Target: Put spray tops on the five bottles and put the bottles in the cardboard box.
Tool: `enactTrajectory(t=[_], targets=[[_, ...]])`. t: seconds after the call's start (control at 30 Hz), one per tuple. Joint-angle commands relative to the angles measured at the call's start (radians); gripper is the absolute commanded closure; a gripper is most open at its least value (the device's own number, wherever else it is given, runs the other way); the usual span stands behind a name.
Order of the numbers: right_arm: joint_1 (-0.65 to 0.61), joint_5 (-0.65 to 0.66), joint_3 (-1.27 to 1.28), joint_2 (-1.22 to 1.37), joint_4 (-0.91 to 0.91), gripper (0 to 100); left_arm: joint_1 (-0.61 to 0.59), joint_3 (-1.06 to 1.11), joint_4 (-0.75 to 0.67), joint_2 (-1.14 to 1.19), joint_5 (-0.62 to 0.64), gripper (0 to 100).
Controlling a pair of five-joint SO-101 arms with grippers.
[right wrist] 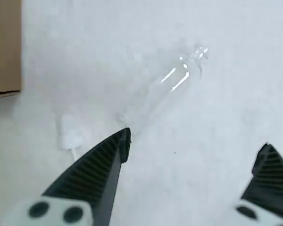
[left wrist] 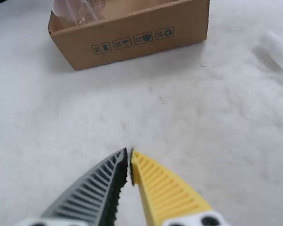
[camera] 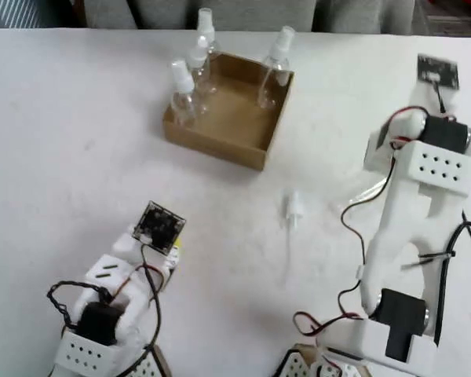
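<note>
Left fingers [left wrist: 162, 190] together | right fingers [right wrist: 96, 174] apart near lying uncapped bottle [right wrist: 167, 87] | cardboard box [camera: 212, 144] holds four capped bottles [camera: 184, 94]

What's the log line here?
box: four capped bottles inside | fifth bottle: uncapped, on table | spray top: loose beside it | left fingers: shut, empty | right fingers: open by bottle
</note>
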Motion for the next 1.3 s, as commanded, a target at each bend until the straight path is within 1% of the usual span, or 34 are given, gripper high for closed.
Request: enactTrajectory(t=[0.0, 0.07, 0.17, 0.23, 0.27, 0.37, 0.47, 0.53, 0.6, 0.67, 0.73, 0.8, 0.87, 1.1, 1.27], targets=[[0.033, -0.011, 0.069, -0.039, -0.081, 64.6, -0.012, -0.002, -0.028, -0.008, -0.008, 98], [0.033, -0.011, 0.115, -0.039, -0.131, 70.4, -0.012, -0.002, -0.028, -0.008, -0.008, 98], [0.033, -0.011, 0.16, -0.039, -0.2, 82.7, -0.012, -0.002, -0.028, -0.008, -0.008, 98], [0.033, -0.012, 0.17, -0.039, -0.243, 86.2, -0.012, -0.002, -0.028, -0.008, -0.008, 98], [0.033, -0.014, 0.172, -0.039, -0.255, 86.0, -0.012, -0.002, -0.028, -0.008, -0.008, 98], [0.045, -0.074, 0.172, -0.038, -0.269, 82.3, -0.012, -0.002, -0.026, -0.008, -0.008, 98], [0.047, -0.084, 0.167, -0.038, -0.269, 76.9, -0.012, -0.002, -0.026, -0.008, -0.008, 98], [0.047, -0.087, 0.166, -0.03, -0.269, 76.3, -0.012, -0.002, -0.026, -0.008, -0.008, 98], [0.048, -0.089, 0.141, 0.002, -0.265, 77.9, -0.012, -0.002, -0.026, -0.008, -0.008, 98], [0.056, -0.091, 0.089, 0.061, -0.263, 82.4, -0.012, -0.002, -0.026, -0.008, -0.008, 98], [0.073, -0.115, 0.018, 0.136, -0.262, 86.8, -0.012, -0.002, -0.026, -0.008, -0.008, 98], [0.081, -0.137, -0.049, 0.209, -0.249, 88.2, -0.012, -0.002, -0.026, -0.008, -0.008, 98], [0.081, -0.147, -0.117, 0.277, -0.2, 86.3, -0.012, -0.002, -0.026, -0.008, -0.008, 98], [0.074, -0.236, -0.339, 0.455, -0.074, 73.7, -0.012, -0.002, -0.026, -0.008, -0.008, 98], [0.073, -0.245, -0.431, 0.565, -0.056, 73.0, -0.012, -0.002, -0.026, -0.008, -0.008, 98]])
